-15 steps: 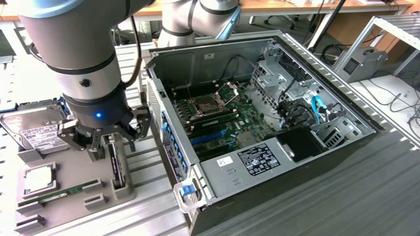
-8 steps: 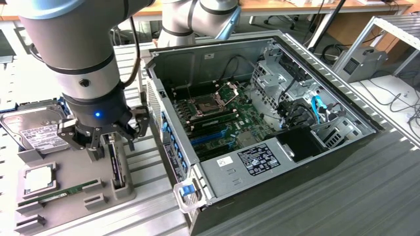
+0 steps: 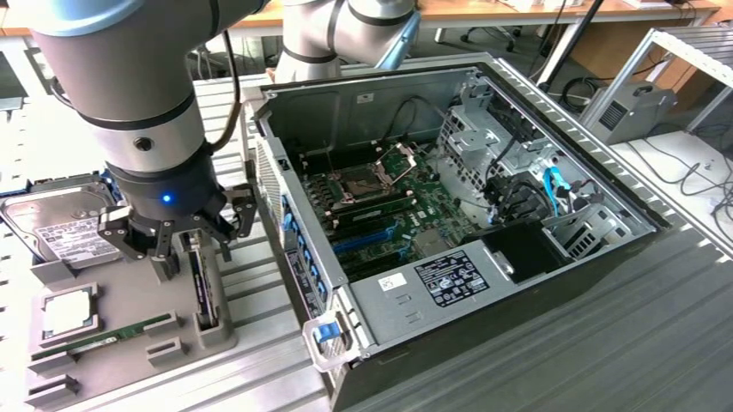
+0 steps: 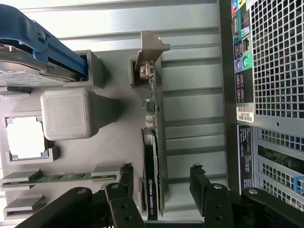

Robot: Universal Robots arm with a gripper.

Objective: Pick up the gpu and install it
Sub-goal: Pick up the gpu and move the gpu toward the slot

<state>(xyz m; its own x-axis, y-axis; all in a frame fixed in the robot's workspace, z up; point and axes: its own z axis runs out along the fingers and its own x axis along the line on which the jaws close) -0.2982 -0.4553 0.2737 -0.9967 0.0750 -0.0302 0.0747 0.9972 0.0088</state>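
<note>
Here my gripper (image 4: 161,176) hangs wide open, its 2 fingers (image 4: 199,183) either side of the gpu (image 4: 153,142), which stands on edge in the grey tray (image 4: 114,142) beside the case (image 4: 275,71); I judge it light, stiff and fragile, best pinched across its flat faces

1. Thin flat black gpu card (image 4: 150,190), standing on edge in the grey holder: white "NVIDIA QUADRO" along its edge, with the logo mark. The model code after it is too small to read.
2. Small white sticker (image 4: 245,113) on the grey computer case back: print not legible.
3. Long black label (image 4: 245,156) beside it: fine white print, unreadable.
4. Black label (image 3: 458,279) on the silver power supply: white print, unreadable.
5. White label (image 3: 69,236) on the silver hard drive: unreadable.
</note>
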